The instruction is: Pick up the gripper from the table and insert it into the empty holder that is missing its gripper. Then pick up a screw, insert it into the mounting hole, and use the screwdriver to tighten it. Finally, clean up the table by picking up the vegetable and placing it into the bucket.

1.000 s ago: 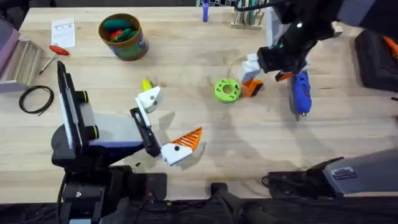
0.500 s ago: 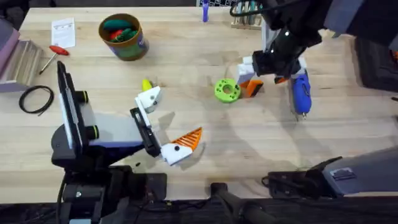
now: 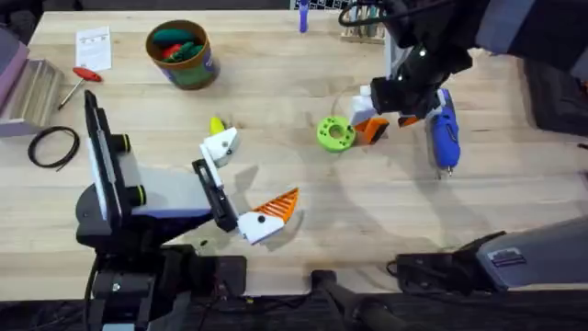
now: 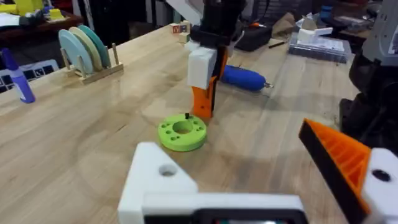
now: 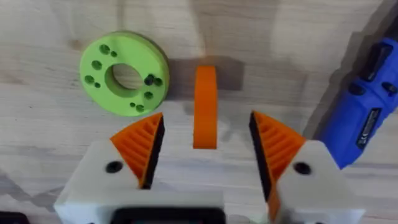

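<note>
In the overhead view's upper right, the right gripper (image 3: pixel 378 118) is hanging over the orange gripper (image 5: pixel 205 107), fingers spread on either side, not touching it. The green disc (image 3: pixel 335 133) is lying just left. The left gripper (image 3: pixel 241 181), lower centre, is sitting with fingers apart, holding nothing.

The wooden table (image 3: pixel 276 92) carries the bucket (image 3: pixel 181 55), screwdriver (image 3: pixel 444 133), perhaps a vegetable (image 3: pixel 216 125).

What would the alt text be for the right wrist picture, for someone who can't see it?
Two open orange ribbed fingers of the right gripper straddle a small orange gripper piece lying on the wooden table, a green holed disc beside it and a blue screwdriver opposite.
</note>
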`<state>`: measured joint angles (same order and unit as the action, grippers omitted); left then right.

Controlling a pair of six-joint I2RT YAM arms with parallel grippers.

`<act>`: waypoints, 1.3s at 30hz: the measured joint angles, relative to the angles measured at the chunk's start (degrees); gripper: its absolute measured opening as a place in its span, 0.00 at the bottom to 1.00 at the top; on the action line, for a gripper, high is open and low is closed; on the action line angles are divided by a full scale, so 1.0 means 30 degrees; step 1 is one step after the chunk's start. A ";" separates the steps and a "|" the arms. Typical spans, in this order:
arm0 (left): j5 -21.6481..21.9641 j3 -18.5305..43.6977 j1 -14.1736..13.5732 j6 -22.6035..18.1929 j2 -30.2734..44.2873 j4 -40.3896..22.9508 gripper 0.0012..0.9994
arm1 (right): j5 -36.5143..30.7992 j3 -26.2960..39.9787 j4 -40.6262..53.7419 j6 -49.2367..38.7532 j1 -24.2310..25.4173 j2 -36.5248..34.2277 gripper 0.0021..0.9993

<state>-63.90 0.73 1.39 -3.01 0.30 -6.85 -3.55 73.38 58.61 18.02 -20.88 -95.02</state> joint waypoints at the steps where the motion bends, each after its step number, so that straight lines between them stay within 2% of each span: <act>1: 0.0000 0.0000 0.0000 0.0007 0.0007 0.0000 0.99 | 0.0000 0.0000 0.0000 -0.0002 0.0000 0.0006 0.82; 9: 0.0000 0.0000 0.0000 0.0000 0.0007 0.0000 0.99 | 0.0066 -0.0619 -0.0554 -0.0093 0.0000 0.0006 0.69; 14: 0.0000 0.0000 0.0000 0.0007 0.0003 0.0000 0.99 | 0.0066 -0.0809 -0.0952 -0.0111 0.0000 0.0006 0.49; 24: 0.0000 0.0000 0.0000 0.0005 0.0007 0.0000 0.99 | 0.0066 -0.0809 -0.1304 -0.0149 0.0007 0.0006 0.03; 34: 0.0000 0.0000 0.0000 0.0000 0.0000 0.0000 0.99 | 0.0068 -0.0821 -0.0866 -0.0144 0.0000 0.0155 0.01; 39: 0.0000 0.0000 0.0000 0.0000 0.0005 0.0000 0.99 | 0.0068 -0.1035 -0.0214 -0.0147 0.0000 0.2635 0.01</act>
<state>-63.90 0.73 1.39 -3.01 0.31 -6.85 -3.35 70.28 57.97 17.58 -20.88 -87.11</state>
